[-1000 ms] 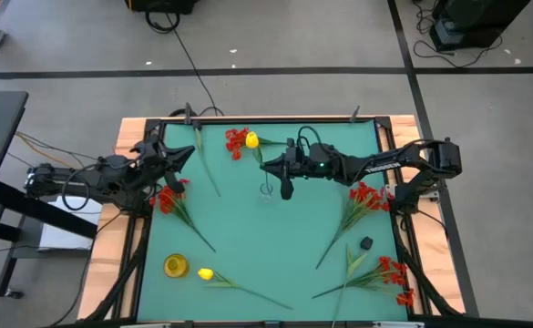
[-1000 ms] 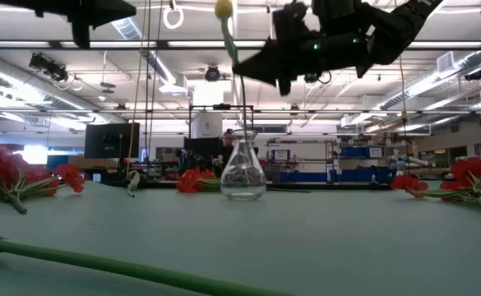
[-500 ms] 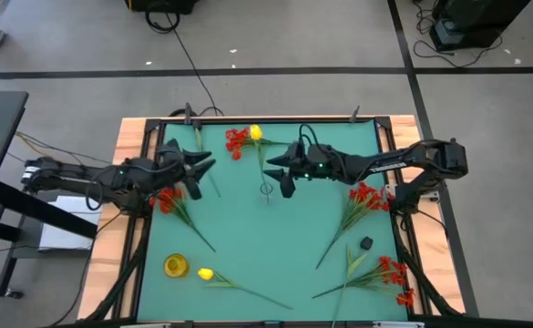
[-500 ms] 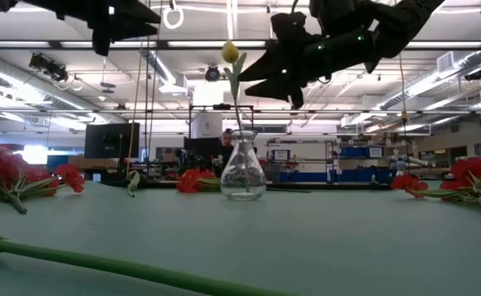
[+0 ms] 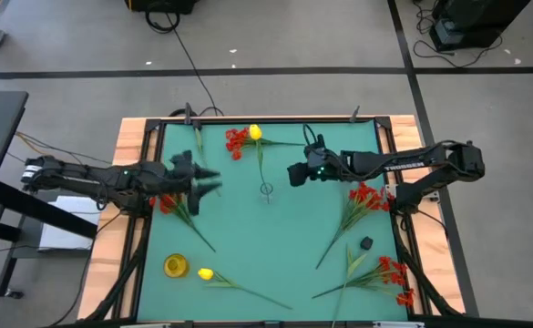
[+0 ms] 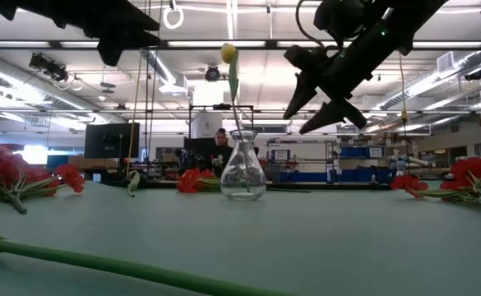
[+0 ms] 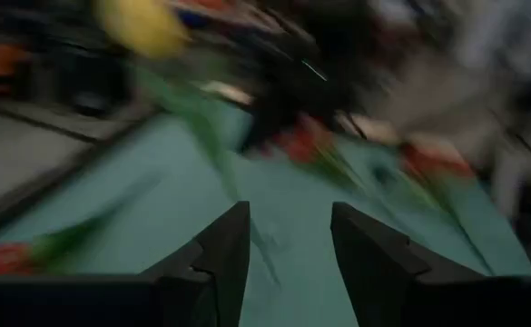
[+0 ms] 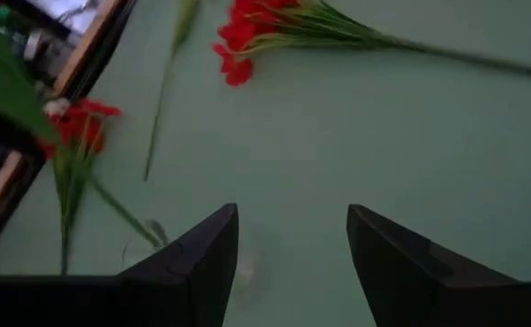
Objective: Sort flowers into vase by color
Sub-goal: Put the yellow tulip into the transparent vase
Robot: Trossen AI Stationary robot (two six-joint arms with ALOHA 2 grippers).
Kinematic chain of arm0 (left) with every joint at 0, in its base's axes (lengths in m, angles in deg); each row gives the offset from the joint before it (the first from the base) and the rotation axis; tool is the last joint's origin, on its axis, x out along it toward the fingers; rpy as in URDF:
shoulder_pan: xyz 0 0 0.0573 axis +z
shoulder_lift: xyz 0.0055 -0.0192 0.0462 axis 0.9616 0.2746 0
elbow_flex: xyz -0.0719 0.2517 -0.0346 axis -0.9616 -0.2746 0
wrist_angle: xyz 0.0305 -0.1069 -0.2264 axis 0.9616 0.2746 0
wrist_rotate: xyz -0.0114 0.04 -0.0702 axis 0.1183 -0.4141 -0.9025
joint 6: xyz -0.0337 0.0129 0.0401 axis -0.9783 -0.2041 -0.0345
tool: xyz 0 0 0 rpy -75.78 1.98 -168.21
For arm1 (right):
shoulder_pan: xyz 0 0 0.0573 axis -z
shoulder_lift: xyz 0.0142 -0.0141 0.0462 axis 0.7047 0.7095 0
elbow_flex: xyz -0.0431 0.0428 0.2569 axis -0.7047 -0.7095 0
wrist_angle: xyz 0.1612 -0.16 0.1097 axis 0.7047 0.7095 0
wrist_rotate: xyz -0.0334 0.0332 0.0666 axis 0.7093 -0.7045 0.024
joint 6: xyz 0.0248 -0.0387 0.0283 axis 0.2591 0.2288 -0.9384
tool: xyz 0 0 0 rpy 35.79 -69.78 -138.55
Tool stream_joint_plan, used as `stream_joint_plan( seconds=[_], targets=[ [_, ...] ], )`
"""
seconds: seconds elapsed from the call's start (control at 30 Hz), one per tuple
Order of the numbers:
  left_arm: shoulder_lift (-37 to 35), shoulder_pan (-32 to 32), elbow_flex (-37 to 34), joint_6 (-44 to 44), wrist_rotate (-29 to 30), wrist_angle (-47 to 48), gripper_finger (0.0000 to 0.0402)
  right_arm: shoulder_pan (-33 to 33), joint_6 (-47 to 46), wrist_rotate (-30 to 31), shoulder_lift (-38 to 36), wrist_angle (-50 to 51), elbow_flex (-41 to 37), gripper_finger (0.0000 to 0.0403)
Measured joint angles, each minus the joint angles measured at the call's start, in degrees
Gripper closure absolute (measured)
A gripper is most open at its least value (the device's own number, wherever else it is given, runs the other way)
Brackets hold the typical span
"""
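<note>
A yellow flower stands in the clear glass vase.

We see the yellow flower on its thin green stem (image 6: 228, 54) upright in the clear glass vase (image 6: 243, 174) mid-table. The right gripper (image 5: 295, 173) hangs just right of it, fingers spread and empty. The left gripper (image 5: 213, 179) hangs to the left, fingers spread too. Red flowers (image 5: 366, 196) lie around.

We see the left wrist view smeared by motion: a yellow blossom (image 7: 142, 25) is only a blur. The low view's edge crops a green stem (image 6: 100, 263).
</note>
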Motion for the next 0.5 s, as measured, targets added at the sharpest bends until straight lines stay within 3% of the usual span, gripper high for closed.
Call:
stream_joint_plan(
  seconds=[0.13,0.4,0.5],
  targets=[
    [2.70,-2.40,0.00,7.86,-9.00,1.34,0.0248,-0.27,-5.70,-0.58,-0.07,0.45,0.00,0.0188],
    [10.88,-6.49,0.00,8.62,-10.32,-2.05,0.0265,-3.13,-8.71,-1.01,-0.07,1.28,0.00,0.0189],
    [15.35,-8.37,1.81,8.69,-10.41,-3.56,0.0267,-3.21,-8.71,-3.72,-0.13,2.75,0.00,0.0189]
  ],
)
